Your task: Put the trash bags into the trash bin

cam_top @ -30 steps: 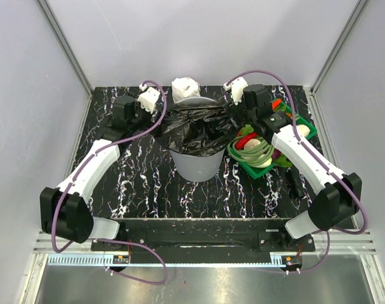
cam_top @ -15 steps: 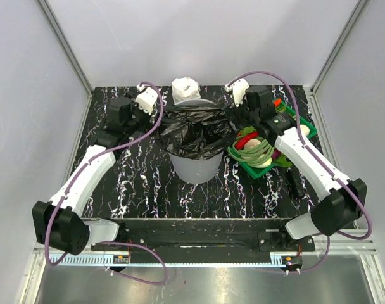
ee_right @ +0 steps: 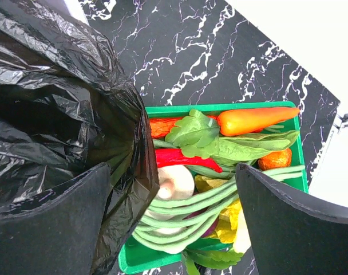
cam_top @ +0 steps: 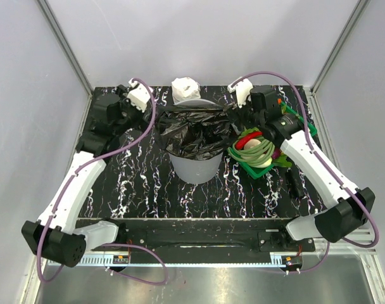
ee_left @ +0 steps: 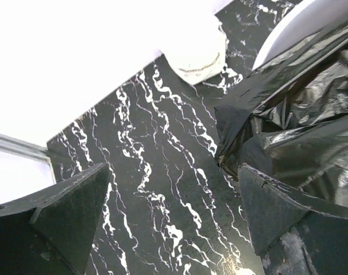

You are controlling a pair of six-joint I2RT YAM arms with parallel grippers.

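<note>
The trash bag sat in the trash bin, rim seemingly untucked; my left fingers and right fingers gaped empty.

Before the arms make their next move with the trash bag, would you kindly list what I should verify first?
1. Left end effector open, nothing between its fingers: ok.
2. Right end effector open and empty: ok.
3. Trash bin upright: ok.
4. Trash bag covering the whole rim: not ok, the far rim shows bare grey.
5. Bag clear of the green vegetable basket: not ok, film overlaps its end.
6. Bag bottom pushed down inside the bin: cannot tell.
</note>
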